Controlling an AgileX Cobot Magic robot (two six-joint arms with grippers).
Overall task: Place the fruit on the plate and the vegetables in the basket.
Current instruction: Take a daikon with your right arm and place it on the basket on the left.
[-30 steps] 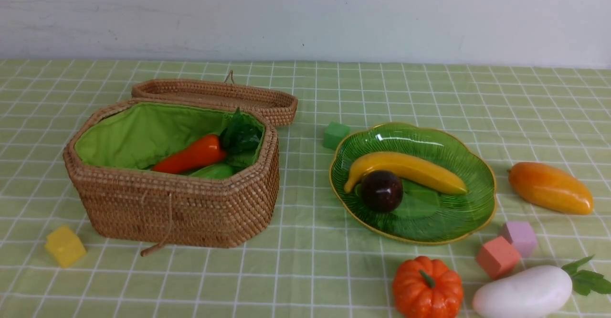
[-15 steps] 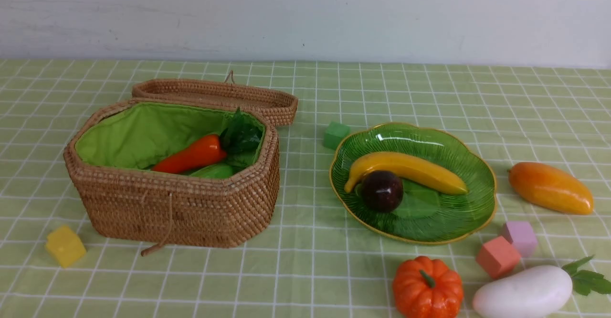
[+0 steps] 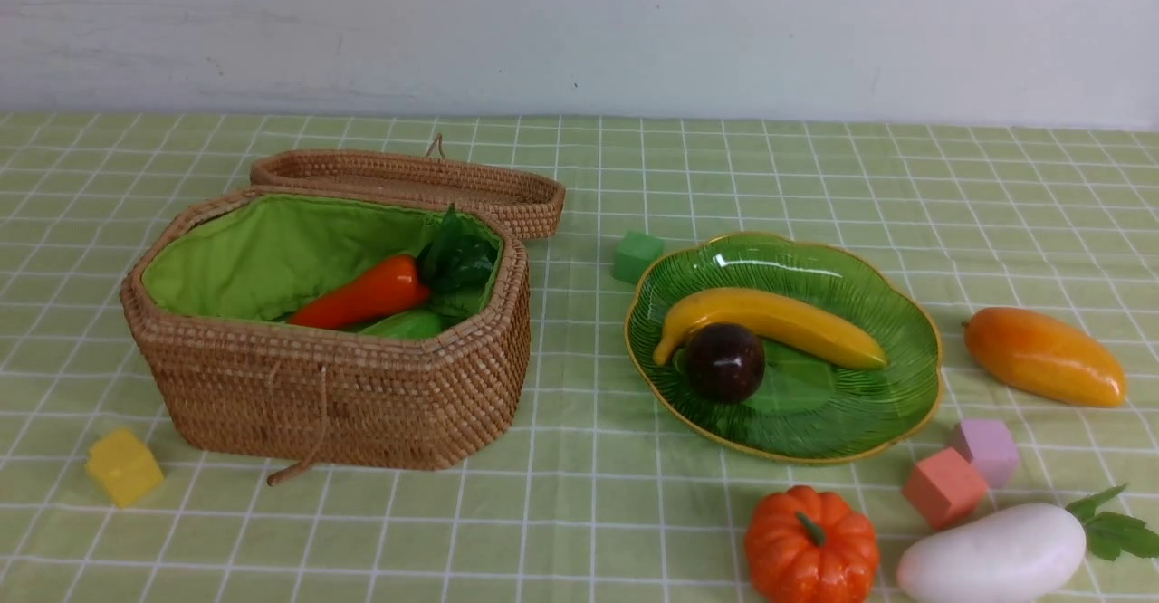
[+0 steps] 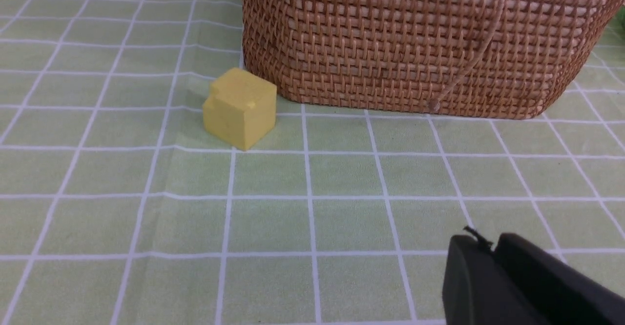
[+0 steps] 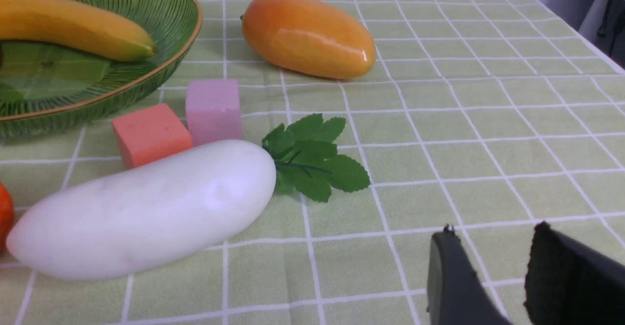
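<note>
The banana (image 3: 774, 320) and mangosteen (image 3: 724, 361) are held in the plate (image 3: 815, 263). The carrot (image 3: 367, 293) and cucumber (image 3: 407, 324) are seen in the lined basket (image 3: 362, 404), and only in the front view. In the left wrist view just its woven wall is shown, ahead of the left claw (image 4: 493, 249), whose jaws are pressed together on nothing, with a yellow cube (image 4: 240, 106) beside that wall. The right claw (image 5: 493, 234) is held apart and empty. The radish (image 5: 146, 210) is laid just ahead of it on the surface (image 3: 598, 512), and the mango (image 5: 308, 34) farther beyond.
</note>
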